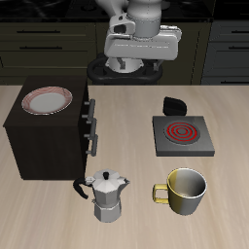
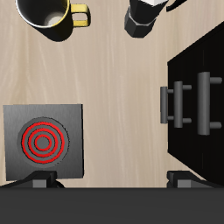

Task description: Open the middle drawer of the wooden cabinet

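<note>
The dark brown wooden cabinet (image 1: 44,141) stands on the table with a plate on top, its three stacked drawer fronts facing the stove. The middle drawer's silver bar handle (image 1: 92,124) sits between the top and bottom handles, and the drawer is closed. In the wrist view the middle handle (image 2: 184,103) is the central one of three bars on the cabinet (image 2: 206,52). My gripper (image 1: 139,66) is high above the table's back, far from the cabinet. In the wrist view the gripper (image 2: 112,182) is open and empty, with its fingertips (image 2: 42,180) wide apart.
A red-rimmed plate (image 1: 47,100) lies on the cabinet. A stove burner (image 1: 181,135) with a red coil sits beside the cabinet. A moka pot (image 1: 107,195) and a yellow mug (image 1: 185,191) stand near the front edge. A small black object (image 1: 175,104) lies behind the burner.
</note>
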